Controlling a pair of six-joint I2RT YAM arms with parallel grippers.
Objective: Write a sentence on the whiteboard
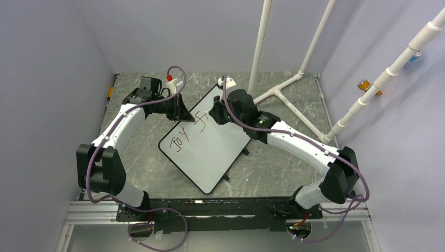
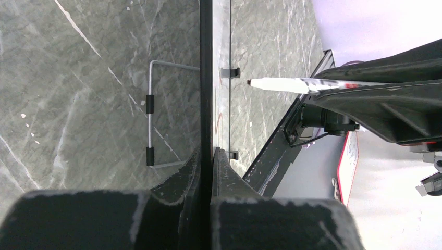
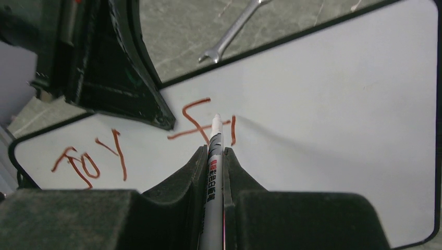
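The whiteboard (image 1: 210, 152) stands cornerwise in the middle of the table, leaning back on its wire stand. My left gripper (image 1: 184, 111) is shut on its upper left rim; in the left wrist view the board's dark edge (image 2: 206, 78) runs straight between the closed fingers (image 2: 229, 166). My right gripper (image 3: 213, 151) is shut on a white marker (image 3: 212, 172) whose tip is held just off the board. The sentence (image 3: 88, 159) in reddish-brown reads "Joy", then an "F" (image 3: 195, 120) and one short stroke beside the tip. The marker (image 2: 281, 83) also shows side-on in the left wrist view.
A white pipe frame (image 1: 283, 89) stands on the back right of the marbled table. A metal wrench (image 3: 232, 31) lies beyond the board's far edge. The board's wire stand (image 2: 151, 114) sits behind it. Grey walls close in the left, back and right.
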